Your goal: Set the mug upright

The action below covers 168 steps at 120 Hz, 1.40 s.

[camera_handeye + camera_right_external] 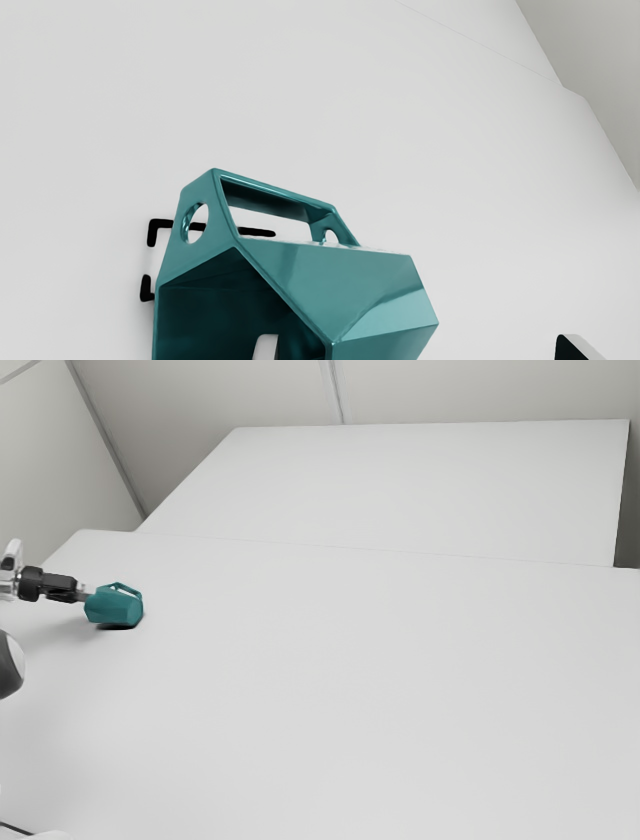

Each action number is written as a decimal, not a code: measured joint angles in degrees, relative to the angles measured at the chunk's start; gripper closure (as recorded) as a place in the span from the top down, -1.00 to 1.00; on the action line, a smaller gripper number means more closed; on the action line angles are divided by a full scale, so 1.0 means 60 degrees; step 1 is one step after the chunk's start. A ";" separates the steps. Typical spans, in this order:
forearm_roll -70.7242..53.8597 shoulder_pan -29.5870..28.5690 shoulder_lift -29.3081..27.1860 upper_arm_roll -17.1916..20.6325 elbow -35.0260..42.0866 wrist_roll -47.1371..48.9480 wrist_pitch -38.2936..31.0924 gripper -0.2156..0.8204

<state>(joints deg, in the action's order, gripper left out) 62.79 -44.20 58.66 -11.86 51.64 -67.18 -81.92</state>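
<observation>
Gripper [416, 350], released, fingers [268, 348] wide apart, one at mouth [210, 320] of teal mug [370, 295]. Mug: on its side at exterior view's left, handle [275, 192] uppermost; upright stance outstanding.

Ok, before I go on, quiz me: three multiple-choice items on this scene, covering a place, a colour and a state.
1. Where is the mug in the exterior view?
A) at its right
B) at its centre
C) at its left

2. What colour is it?
A) teal
B) red
C) yellow

3. How does it sit?
A) upright
B) on its side
C) upside down

Key:
1 C: the exterior view has it near the left edge.
2 A: its walls are blue-green.
3 B: its mouth faces sideways, handle uppermost.
</observation>
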 joint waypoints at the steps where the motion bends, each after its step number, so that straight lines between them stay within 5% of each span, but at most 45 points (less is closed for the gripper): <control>1: 0.0003 0.0002 0.0001 0.0000 0.0002 -0.0002 0.0008 0.58; 105: 0.0037 0.0052 0.0094 0.0058 0.0269 -0.0055 0.0698 0.58; 168: 0.0035 -0.0016 0.0094 0.0116 0.0310 -0.0019 0.0727 -0.32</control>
<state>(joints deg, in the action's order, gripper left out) 63.00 -44.30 59.22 -11.16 53.49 -67.30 -77.56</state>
